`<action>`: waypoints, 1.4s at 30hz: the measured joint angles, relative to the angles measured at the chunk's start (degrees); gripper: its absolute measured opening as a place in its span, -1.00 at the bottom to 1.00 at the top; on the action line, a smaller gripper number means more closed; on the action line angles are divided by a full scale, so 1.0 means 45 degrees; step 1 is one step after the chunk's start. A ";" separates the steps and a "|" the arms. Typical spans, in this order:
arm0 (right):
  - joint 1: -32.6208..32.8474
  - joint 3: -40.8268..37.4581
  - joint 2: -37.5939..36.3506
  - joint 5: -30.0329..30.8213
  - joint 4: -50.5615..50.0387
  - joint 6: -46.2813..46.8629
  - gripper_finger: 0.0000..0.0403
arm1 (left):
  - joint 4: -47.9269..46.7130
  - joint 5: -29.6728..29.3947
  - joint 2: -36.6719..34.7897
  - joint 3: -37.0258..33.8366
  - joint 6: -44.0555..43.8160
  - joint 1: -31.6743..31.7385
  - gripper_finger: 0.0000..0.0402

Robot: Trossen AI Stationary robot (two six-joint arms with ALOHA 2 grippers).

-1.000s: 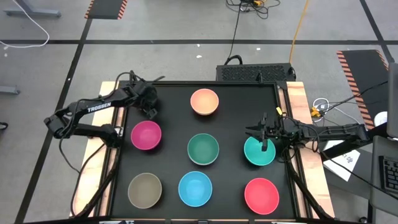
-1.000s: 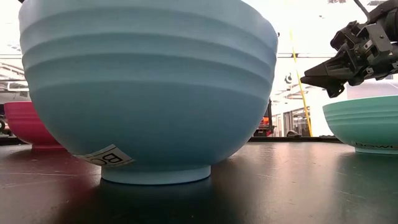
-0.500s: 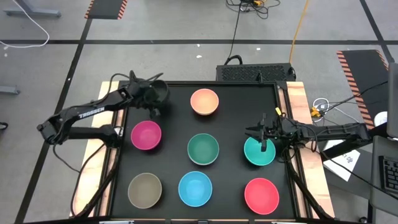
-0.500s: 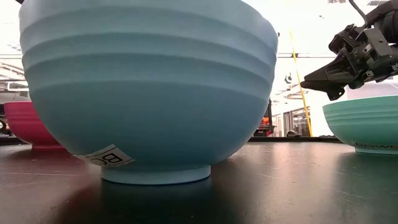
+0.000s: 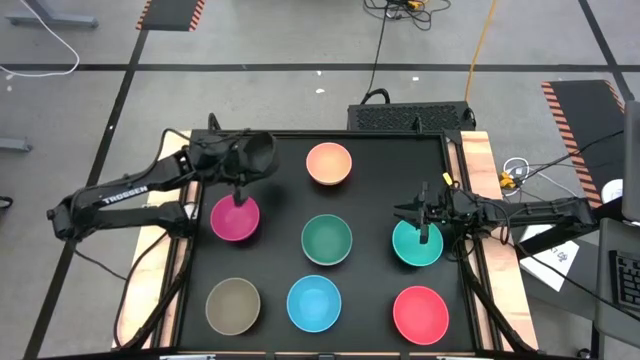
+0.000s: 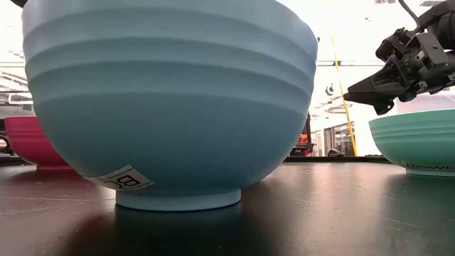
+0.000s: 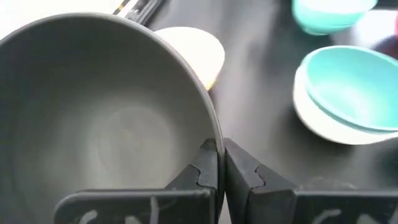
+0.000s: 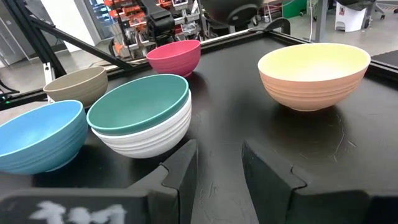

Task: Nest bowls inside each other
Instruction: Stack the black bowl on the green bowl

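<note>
**A:** Shifted since a second ago: black bowl [image 5: 258, 152] has swung off the table's [image 5: 375, 195] far-left corner, inward, toward the magenta bowl [image 5: 235, 217]. Right arm unchanged.

**B:** How is it held?

**A:** Left gripper [image 7: 219, 163] is pinched on its rim, one finger inside the wall and one outside. Bowl is carried off the surface, mouth open to the wrist camera. It is not yet over the magenta bowl, just to its far side.

**B:** Why the rim?

**A:** My guess is that a thin wall is the only part narrow enough to pinch. It also leaves the base free to drop into another bowl.

**B:** Right side?

**A:** Right gripper [image 5: 421, 214] hovers over the teal bowl [image 5: 417, 247] by the right edge. Fingers are apart, with nothing between them. Likely waiting.

**B:** Anything nested?

**A:** Green bowl [image 8: 140, 102] sits tilted inside a white one [image 8: 149, 138] at the table's centre. Peach [image 5: 329, 163], olive [image 5: 233, 304], blue [image 5: 314, 302] and red [image 5: 421, 313] stand single, well apart.

**B:** Materials?

**A:** Matte, plastic-looking, round. Shallow ribs ring the outside and the insides are smooth. Each has a small foot ring. Like size, so I judge they will seat deep and could wedge if dropped askew. Table top is black and faintly glossy.
</note>
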 joint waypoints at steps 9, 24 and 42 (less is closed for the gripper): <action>0.0002 0.0000 0.0000 0.0005 0.0001 0.0111 -0.42 | 0.1009 -0.0295 -0.0088 0.0005 -0.0374 -0.2225 -0.97; 0.0001 0.0000 0.0000 0.0015 0.0005 0.0332 -0.42 | 0.1302 -0.1676 -0.1234 0.0008 -0.0302 -0.4551 -0.97; 0.0002 0.0000 0.0000 0.0049 0.0015 0.0335 -0.42 | 0.1327 -0.3168 -0.1411 0.0015 -0.0766 -0.7938 -0.97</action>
